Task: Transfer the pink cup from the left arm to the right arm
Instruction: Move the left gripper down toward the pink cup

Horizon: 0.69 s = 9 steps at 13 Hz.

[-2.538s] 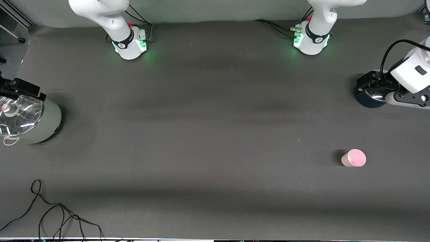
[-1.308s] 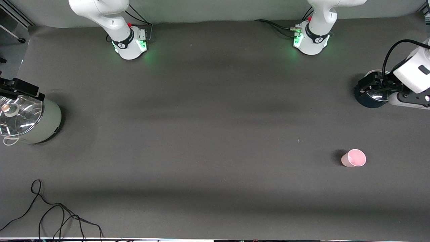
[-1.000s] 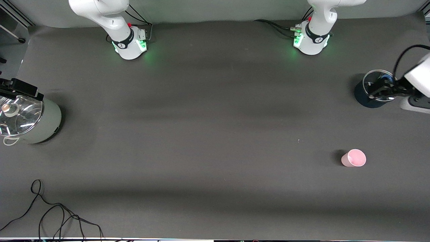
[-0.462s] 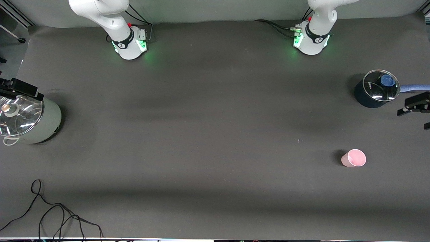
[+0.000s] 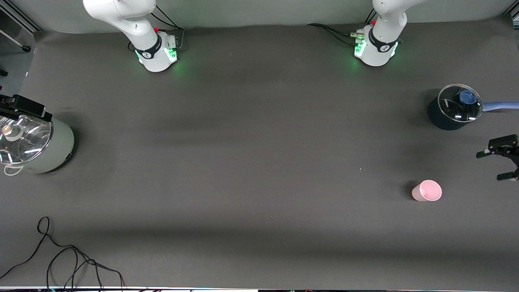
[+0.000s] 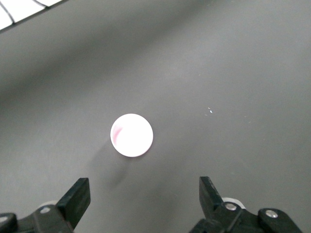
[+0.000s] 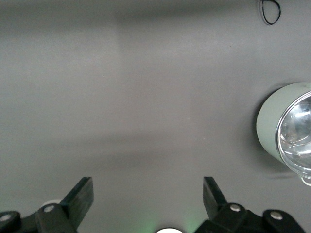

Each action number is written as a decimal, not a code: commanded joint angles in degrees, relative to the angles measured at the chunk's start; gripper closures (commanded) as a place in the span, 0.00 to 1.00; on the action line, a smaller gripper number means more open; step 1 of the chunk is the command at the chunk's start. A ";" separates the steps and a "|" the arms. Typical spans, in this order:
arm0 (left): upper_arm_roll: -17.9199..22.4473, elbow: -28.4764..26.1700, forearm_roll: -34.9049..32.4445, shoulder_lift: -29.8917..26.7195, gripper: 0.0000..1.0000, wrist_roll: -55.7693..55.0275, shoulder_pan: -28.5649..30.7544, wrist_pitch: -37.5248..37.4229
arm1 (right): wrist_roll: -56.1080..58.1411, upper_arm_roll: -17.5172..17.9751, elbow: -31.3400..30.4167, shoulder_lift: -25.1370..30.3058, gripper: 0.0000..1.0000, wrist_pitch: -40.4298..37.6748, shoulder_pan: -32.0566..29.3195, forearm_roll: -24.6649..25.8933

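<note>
Left gripper [image 5: 499, 164] wide open, empty, over bare mat near pink cup [image 5: 427, 190].
Right gripper [image 7: 148, 194] open, empty, waiting by the grey pot [image 5: 36, 144]. Cup stands upright at the left arm's end; smooth tapered plastic, light, so an off-centre close could tip it or squirt it out.

A dark grey cloth-covered counter [image 5: 259, 162] carries a small pale-pink tapered cup [image 5: 426, 191], standing upright. A dark blue glass-lidded pot [image 5: 450, 109] sits farther from the front camera than the cup; a pale green glass-lidded pot [image 5: 38, 144] and a loose black cable [image 5: 69, 259] lie toward the right arm's end.
</note>
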State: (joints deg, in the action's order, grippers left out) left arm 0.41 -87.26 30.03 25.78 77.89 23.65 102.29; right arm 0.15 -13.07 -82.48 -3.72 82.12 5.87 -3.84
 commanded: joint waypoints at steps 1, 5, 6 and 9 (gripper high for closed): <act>-0.59 1.56 8.17 7.16 0.00 15.83 3.14 1.15 | -0.24 -0.37 0.66 -0.15 0.00 -0.65 0.28 0.50; -0.76 3.23 17.75 17.00 0.00 38.59 7.71 1.24 | -0.24 -0.37 0.66 -0.15 0.00 -0.56 0.19 0.50; -0.85 3.32 22.48 19.72 0.00 45.35 8.59 1.24 | -0.24 -0.37 0.66 -0.15 0.00 -0.65 0.28 0.50; -0.94 3.32 31.21 25.88 0.00 59.27 11.94 0.81 | -0.24 -0.37 0.66 -0.15 0.00 -0.65 0.28 0.50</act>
State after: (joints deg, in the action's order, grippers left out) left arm 0.32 -86.27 57.63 47.67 130.24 33.45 104.10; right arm 0.15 -13.22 -82.50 -3.73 82.11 5.85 -3.84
